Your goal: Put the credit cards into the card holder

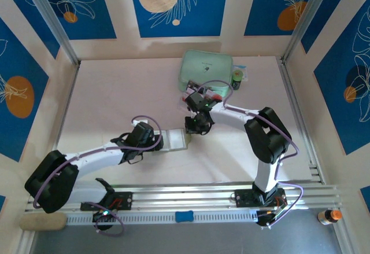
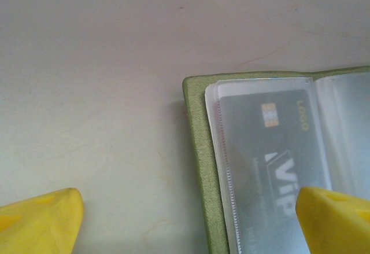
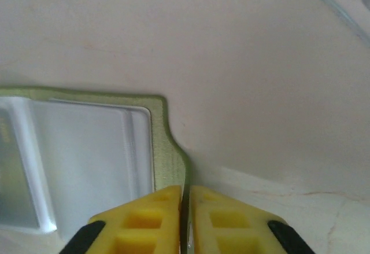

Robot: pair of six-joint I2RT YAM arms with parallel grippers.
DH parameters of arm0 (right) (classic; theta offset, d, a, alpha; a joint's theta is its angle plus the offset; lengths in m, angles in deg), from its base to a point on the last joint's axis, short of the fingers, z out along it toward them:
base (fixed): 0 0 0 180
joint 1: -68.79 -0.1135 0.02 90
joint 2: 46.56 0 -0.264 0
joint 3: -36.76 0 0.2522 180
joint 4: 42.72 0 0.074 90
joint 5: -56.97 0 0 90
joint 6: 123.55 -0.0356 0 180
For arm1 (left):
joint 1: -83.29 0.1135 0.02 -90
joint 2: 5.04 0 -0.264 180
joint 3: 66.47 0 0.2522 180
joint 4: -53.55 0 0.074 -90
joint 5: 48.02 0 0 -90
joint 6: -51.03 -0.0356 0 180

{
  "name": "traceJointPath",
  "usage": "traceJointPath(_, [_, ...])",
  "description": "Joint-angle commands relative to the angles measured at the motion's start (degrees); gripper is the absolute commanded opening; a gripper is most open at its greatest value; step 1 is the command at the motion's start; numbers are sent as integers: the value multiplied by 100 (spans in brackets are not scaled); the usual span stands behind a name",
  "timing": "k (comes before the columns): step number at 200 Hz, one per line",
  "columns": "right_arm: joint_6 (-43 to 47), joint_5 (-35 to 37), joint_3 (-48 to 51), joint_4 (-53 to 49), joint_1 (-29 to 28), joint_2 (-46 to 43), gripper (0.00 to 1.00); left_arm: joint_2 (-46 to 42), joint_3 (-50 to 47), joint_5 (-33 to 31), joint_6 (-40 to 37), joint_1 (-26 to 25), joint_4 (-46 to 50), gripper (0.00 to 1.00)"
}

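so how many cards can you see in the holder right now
1: a grey card inside a clear sleeve of the open card holder. More may be hidden in other sleeves.

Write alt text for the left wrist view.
An open green card holder lies on a pale table, a grey card with a gold chip inside its clear sleeve. The left gripper is open, its yellow fingertips in the bottom corners, one overlapping the card.
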Motion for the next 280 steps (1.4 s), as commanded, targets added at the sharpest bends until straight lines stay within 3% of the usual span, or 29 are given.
traceJointPath(1, [57, 14, 224, -70, 86, -141, 0, 116, 193, 139, -131, 54, -59, 95])
traceJointPath(100, [-75, 102, 1076, -70, 294, -1012, 0, 349, 291, 350, -141, 48, -224, 95])
traceJointPath(114, [-49, 94, 1073, -108, 355, -1068, 8, 341, 299, 368, -134, 55, -224, 95])
traceJointPath(133, [16, 128, 1005, -224, 434, -1233, 30, 302, 308, 384, -138, 50, -203, 95])
traceJointPath(153, [132, 229, 810, -422, 529, -1495, 38, 238, 313, 394, -118, 53, -184, 95])
traceJointPath(212, [1174, 786, -118, -865, 1082, -2014, 41, 129, 370, 403, -109, 51, -108, 95])
traceJointPath(280, [2347, 1045, -1308, -1406, 1367, -1074, 37, 86, 462, 395, -122, 51, -26, 95])
